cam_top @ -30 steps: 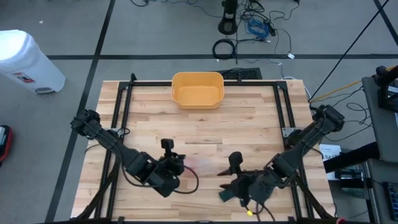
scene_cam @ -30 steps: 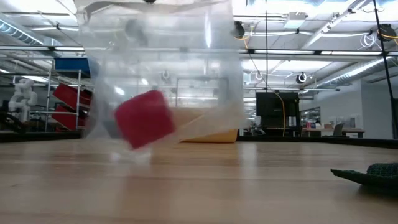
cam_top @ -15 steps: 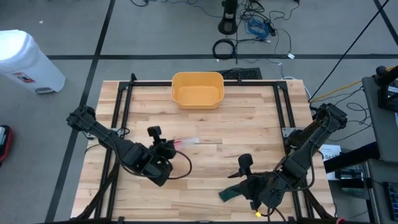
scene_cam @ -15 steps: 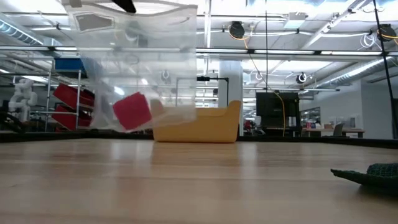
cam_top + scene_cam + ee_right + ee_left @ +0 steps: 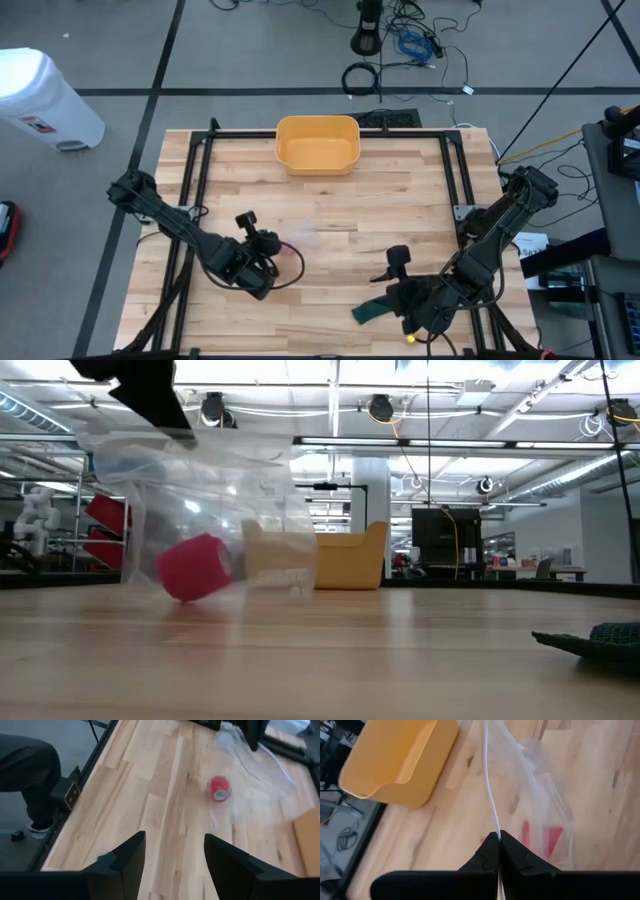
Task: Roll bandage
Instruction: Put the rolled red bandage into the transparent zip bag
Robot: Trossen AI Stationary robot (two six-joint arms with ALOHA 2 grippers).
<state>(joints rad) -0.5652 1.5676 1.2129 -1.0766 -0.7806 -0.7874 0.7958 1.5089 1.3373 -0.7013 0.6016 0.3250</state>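
Clear bag (image 5: 200,510) with red roll (image 5: 195,568) now lowered to table — left gripper (image 5: 498,851) jaws clamped on bag; right gripper (image 5: 172,852) jaws apart.

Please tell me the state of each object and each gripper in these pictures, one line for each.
clear plastic bag: held up by one edge, its bottom resting on the table.
red bandage roll: inside the bag, lying low.
yellow bin: upright, nothing visible inside.
dark green cloth: lying flat on the table.
left gripper: jaws shut on the bag's edge.
right gripper: jaws open, holding nothing.
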